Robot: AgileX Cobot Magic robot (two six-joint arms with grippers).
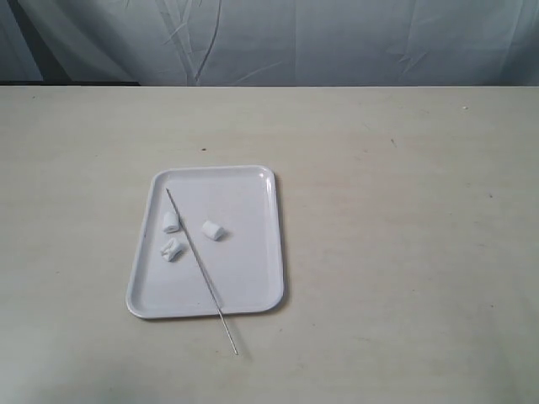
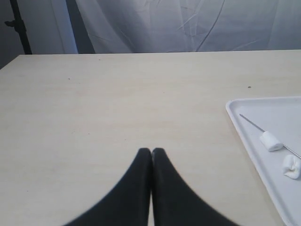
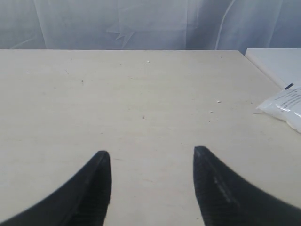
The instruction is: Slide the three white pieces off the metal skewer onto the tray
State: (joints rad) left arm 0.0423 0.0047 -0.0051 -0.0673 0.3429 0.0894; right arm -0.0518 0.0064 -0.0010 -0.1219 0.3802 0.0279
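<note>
The white tray (image 1: 253, 290) lies on the table left of centre. Three white pieces rest on it: one (image 1: 171, 222) and another (image 1: 172, 249) left of the metal skewer (image 1: 202, 269), the third (image 1: 214, 230) right of it. The skewer lies bare and diagonal, its near end past the tray's front rim. In the left wrist view I see the tray's corner (image 2: 244, 127), the skewer (image 2: 254, 123) and two pieces (image 2: 271, 141) (image 2: 291, 166). My left gripper (image 2: 151, 150) is shut and empty, over bare table. My right gripper (image 3: 151, 153) is open and empty. Neither gripper shows in the exterior view.
The pale table (image 1: 404, 210) stretches wide around the tray, backed by a grey-blue cloth (image 1: 337, 42). In the right wrist view a clear plastic bag (image 3: 284, 104) lies near the table's edge, beside a white surface (image 3: 277, 61).
</note>
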